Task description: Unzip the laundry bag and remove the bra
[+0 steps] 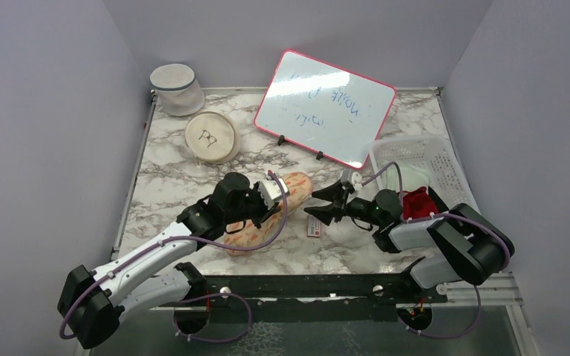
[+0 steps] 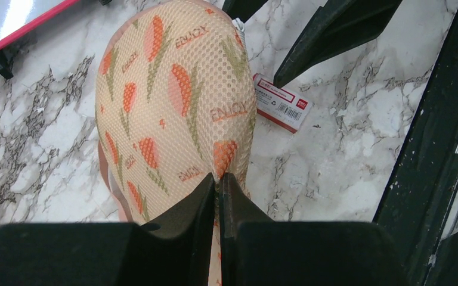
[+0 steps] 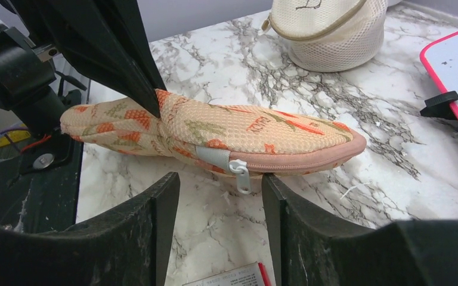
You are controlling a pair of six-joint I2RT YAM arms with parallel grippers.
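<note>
The laundry bag (image 1: 295, 187) lies mid-table, its mesh printed in peach-orange. My left gripper (image 2: 219, 180) is shut, pinching a fold of the bag's mesh near its middle; it also shows in the top view (image 1: 266, 202). My right gripper (image 3: 220, 179) is open just in front of the bag's (image 3: 244, 134) pinkish zipper edge. The white zipper pull (image 3: 241, 174) hangs between its jaws, untouched. In the top view the right gripper (image 1: 325, 202) sits to the right of the bag.
A small red-and-white label card (image 1: 315, 226) lies under the right gripper. A whiteboard (image 1: 325, 107), a round cream disc (image 1: 211, 137) and a white mesh cylinder (image 1: 176, 89) stand at the back. A white basket (image 1: 419, 167) and a red cloth (image 1: 415, 202) are at the right.
</note>
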